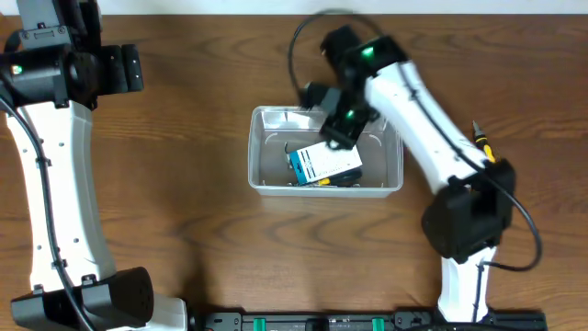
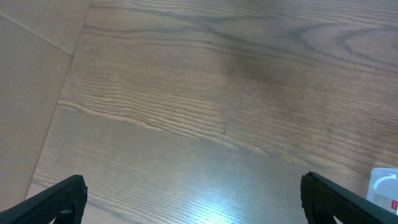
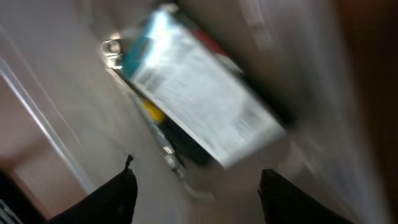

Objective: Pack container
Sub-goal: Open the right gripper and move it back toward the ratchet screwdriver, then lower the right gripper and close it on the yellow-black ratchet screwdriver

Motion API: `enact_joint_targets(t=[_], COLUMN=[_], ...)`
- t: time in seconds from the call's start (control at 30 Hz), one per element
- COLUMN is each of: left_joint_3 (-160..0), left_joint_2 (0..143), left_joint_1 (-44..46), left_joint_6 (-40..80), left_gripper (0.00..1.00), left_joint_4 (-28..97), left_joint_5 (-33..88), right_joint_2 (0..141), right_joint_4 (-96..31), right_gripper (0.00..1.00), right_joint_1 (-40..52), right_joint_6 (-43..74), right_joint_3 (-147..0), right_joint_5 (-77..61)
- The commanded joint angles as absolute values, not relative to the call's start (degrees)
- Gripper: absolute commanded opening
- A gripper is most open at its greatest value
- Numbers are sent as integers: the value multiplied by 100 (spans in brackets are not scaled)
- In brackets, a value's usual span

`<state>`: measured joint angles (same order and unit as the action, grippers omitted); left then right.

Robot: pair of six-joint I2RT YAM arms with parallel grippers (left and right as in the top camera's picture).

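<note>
Overhead and wrist views of two arms at the worktop (image 1: 184, 184). Right arm (image 1: 418, 101): rises from its base at the near edge, bends at the elbow and reaches back to the left, wrist tipped down over the far side of the container (image 1: 253, 152); the right jaws stand partly apart and grip nothing, the two fingers (image 3: 115, 196) framing an empty gap in the blurred wrist view; the container, a clear tub with rounded corners, sits directly beneath these jaws at mid-worktop; inside it, just below and ahead of the jaws, a blue-and-white box (image 1: 323, 164) lies tilted over a yellow-handled item (image 1: 322, 182), mostly hidden. Left arm (image 1: 55, 184): extended along the left side, forearm turned to the right at the far corner; the left jaws are spread wide and empty above bare wood, well apart from the container; a small white object (image 2: 384, 186) shows beyond the right-hand finger (image 2: 348, 199), too cropped to identify. A yellow-and-black tool (image 1: 482, 140) lies on the worktop just right of the right arm, well away from both sets of jaws.
</note>
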<state>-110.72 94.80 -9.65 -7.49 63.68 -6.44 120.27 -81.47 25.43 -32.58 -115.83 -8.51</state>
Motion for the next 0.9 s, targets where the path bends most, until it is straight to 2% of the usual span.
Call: enact_joint_targets(t=[0.0,0.47,0.67,0.87], left_joint_3=[-11133,-11133,-11133,-11133], left_joint_2=[9435,9435,9435,9435], left_joint_1=[-991,-991,-991,-991], left_joint_6=[-718,-718,-718,-718], left_gripper=[98,98,98,98], left_joint_4=[6377,6377,6379,6379], left_joint_5=[-670,-670,-670,-670], right_joint_2=[11590,11424,11424,11424], right_joint_4=[-8399,-8562,-8134,-7041], right_gripper=[64,63,59,59], right_joint_1=[1944,-722,-1413,-1726], right_joint_6=[-2206,-2043,-2038,-2198], right_joint_3=[-12081,-11666,-10842,-9531], right_joint_5=[-143,-21,-64,-60])
